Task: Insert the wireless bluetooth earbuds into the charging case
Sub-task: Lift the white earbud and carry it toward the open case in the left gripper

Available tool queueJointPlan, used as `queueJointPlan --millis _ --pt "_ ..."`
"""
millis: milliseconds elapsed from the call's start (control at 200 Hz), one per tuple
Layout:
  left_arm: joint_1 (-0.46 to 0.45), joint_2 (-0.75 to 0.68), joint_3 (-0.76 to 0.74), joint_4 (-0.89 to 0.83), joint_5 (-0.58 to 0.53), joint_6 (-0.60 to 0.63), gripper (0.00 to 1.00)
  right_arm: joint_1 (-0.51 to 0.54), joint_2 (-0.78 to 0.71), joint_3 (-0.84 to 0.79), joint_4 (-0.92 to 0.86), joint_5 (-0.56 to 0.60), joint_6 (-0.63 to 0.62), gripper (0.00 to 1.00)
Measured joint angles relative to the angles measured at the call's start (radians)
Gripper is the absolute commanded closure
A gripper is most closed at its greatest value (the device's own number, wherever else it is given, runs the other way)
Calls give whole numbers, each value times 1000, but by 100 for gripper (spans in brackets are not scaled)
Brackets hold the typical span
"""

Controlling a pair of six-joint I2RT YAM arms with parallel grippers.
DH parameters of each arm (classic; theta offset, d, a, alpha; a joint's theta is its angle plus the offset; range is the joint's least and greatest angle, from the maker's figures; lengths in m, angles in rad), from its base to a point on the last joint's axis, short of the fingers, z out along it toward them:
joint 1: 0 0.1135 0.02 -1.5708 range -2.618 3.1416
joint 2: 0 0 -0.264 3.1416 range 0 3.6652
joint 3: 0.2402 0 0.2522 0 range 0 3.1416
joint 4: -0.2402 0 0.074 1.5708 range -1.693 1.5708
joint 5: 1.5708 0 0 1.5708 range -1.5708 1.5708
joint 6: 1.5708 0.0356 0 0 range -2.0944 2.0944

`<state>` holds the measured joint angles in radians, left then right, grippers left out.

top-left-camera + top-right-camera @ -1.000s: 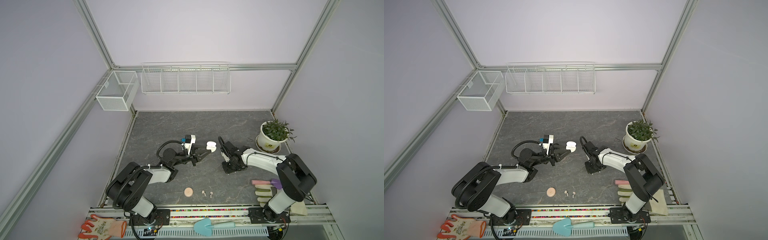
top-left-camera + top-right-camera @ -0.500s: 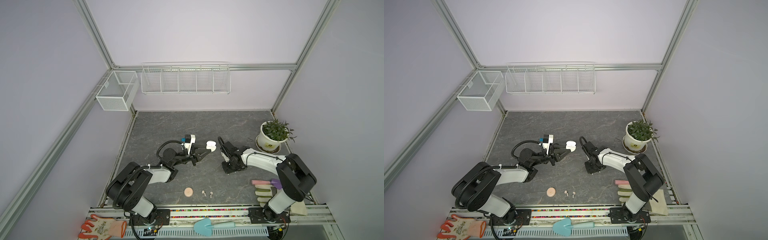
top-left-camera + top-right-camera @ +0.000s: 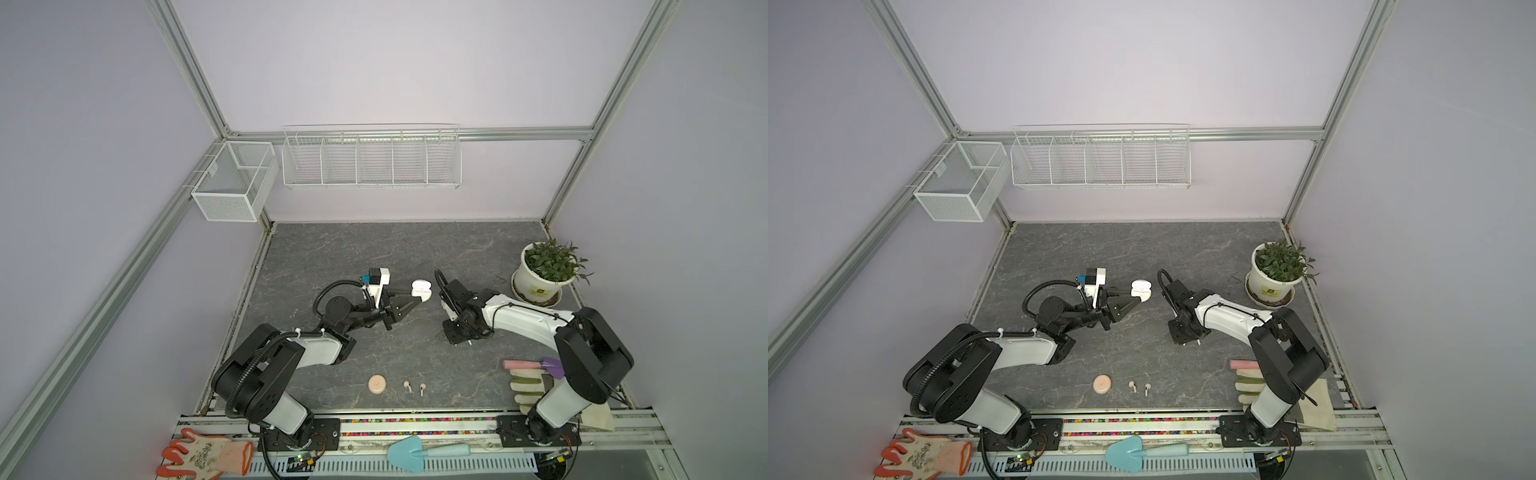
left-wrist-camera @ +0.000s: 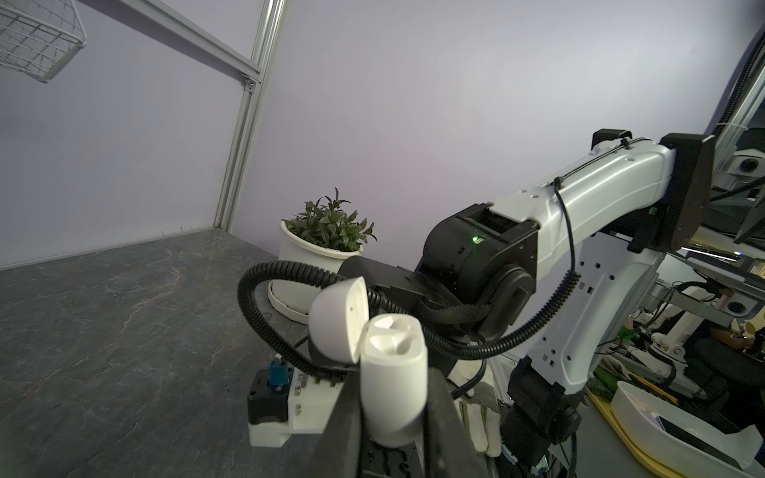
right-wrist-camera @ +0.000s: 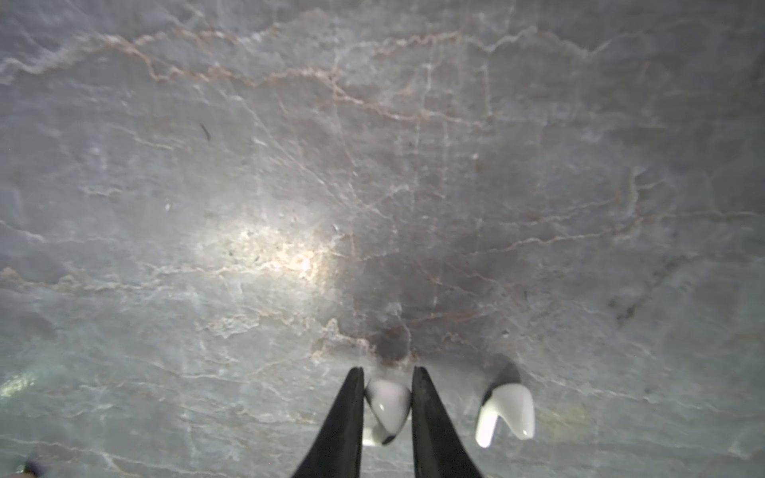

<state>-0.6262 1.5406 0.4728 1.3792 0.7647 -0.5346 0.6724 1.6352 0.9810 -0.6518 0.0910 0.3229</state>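
My left gripper (image 3: 417,300) (image 4: 393,370) is shut on the white charging case (image 3: 421,289) (image 3: 1140,289) (image 4: 393,385), held above the table with its lid open and its sockets showing. My right gripper (image 3: 457,337) (image 5: 388,372) points down at the table, shut on a white earbud (image 5: 388,403). A second white earbud (image 5: 507,407) lies on the stone right beside those fingers. Whether the gripped earbud is off the table I cannot tell. Two pale pink earbuds (image 3: 407,386) (image 3: 422,389) lie near the front edge next to a round pink case (image 3: 377,383).
A potted plant (image 3: 548,270) stands at the right rear. Work gloves and a purple trowel (image 3: 530,374) lie by the right arm's base. A blue trowel (image 3: 415,455) and an orange glove (image 3: 203,455) rest on the front rail. Wire baskets (image 3: 370,158) hang on the back wall.
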Motion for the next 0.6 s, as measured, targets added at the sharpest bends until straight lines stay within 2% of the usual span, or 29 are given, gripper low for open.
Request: queueJointPlan --millis 245,600 --pt "5 0 14 -1 -31 -28 100 1 -101 126 -94 56 -29 76" --pt "5 -3 69 0 -42 -37 100 25 -226 436 -266 148 -114 76"
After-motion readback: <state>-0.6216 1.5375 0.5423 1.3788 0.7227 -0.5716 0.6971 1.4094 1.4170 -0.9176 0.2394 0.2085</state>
